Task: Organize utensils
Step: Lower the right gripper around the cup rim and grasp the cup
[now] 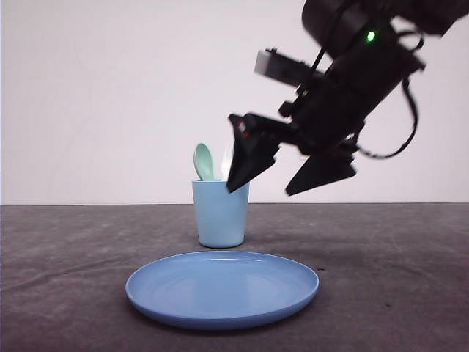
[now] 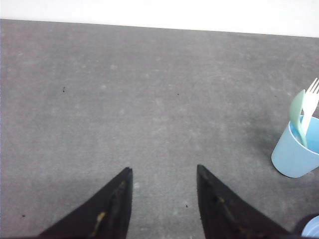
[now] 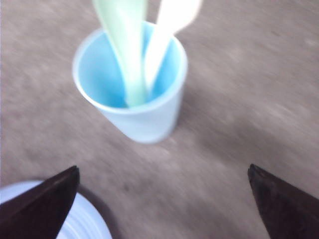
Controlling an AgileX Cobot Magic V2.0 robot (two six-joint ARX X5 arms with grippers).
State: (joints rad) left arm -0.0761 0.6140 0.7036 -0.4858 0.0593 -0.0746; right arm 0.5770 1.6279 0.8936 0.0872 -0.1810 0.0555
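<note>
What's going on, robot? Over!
Both end effectors open, empty: left, right. Pale green plastic spoon and white plastic fork standing in light blue cup. Nothing blocking.

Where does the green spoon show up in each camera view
Front view: spoon sticks out of the cup, behind the plate.
Left wrist view: spoon at the right edge, in the cup beside the fork.
Right wrist view: spoon top centre, blurred.
Shared landmark: the cup.

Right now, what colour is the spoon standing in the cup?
Pale mint green spoon, clearest in the left wrist view.
</note>
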